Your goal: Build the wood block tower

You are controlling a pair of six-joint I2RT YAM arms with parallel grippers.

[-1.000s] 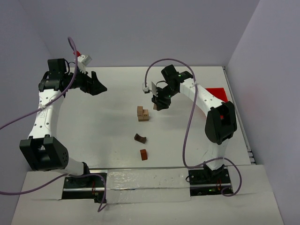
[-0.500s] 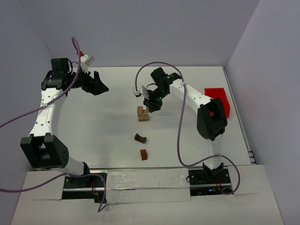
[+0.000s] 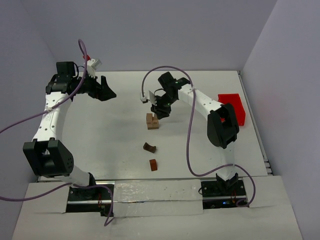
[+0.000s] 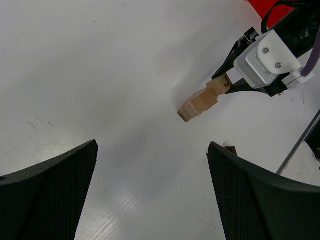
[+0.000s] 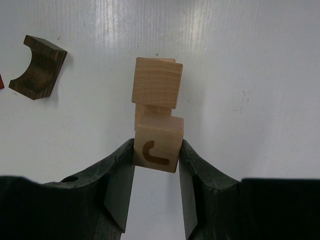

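Wood here is judged light, stiff and smooth; opposite flat faces are best gripped, as the tower (image 3: 151, 121) could be toppled. Nearest on the tabletop (image 3: 100, 140) a reddish-brown piece (image 3: 153, 164) is seen, then a dark arch (image 3: 149, 147), then the tan tower at mid-table. A tan cube (image 5: 156, 144) with a brown mark is clamped in the right claw (image 3: 160, 113) at the tower. Farther left, the left claw (image 3: 106, 89) is spread wide, empty.

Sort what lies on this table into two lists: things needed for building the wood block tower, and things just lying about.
Needed for the tower:
- tan block stack
- lettered tan block
- dark arch block
- reddish block

Just lying about:
- red bin
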